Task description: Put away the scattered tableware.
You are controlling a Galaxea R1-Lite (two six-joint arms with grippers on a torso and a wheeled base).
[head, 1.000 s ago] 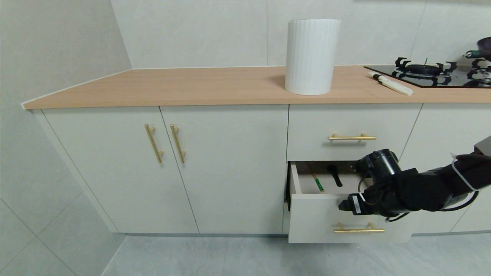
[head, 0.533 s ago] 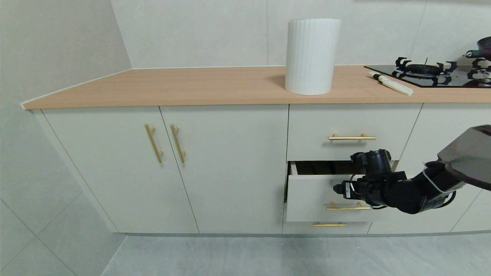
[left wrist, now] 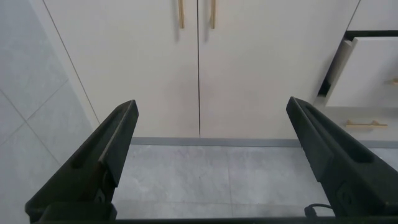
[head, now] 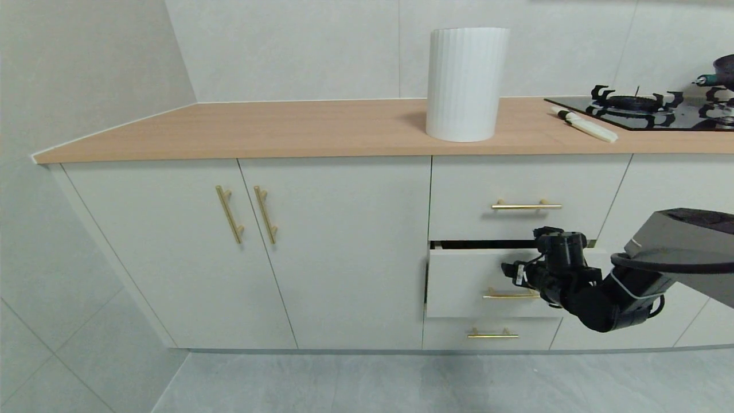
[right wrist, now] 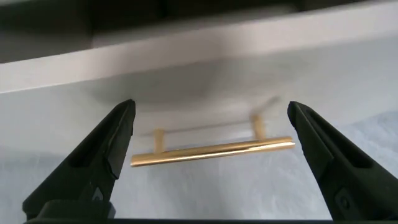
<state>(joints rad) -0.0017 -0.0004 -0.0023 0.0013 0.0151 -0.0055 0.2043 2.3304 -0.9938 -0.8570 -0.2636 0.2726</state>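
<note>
The drawer [head: 476,281] is seen at about 4 o'clock in the head view, out from the cabinet face by a small margin, with a dark slit shown along its top edge; it is judged almost shut. The right gripper [head: 513,274] is held at the drawer front with its fingers spread wide and nothing between them; whether the front is touched cannot be told. The handle [right wrist: 211,151] lies just at 6 o'clock from the gripper in the head view, its long axis run from 9 to 3 o'clock, across the gap of the spread fingers; a push straight at the front, above that bar, is judged to be what is called for, and the right arm is plainly the nearer one. The left gripper [left wrist: 211,104] is also held wide apart and empty, faced at the doors [left wrist: 199,62], well apart from the drawer. A knife [head: 584,125] is left on the counter [head: 287,129], at about 1 o'clock from the right gripper.
</note>
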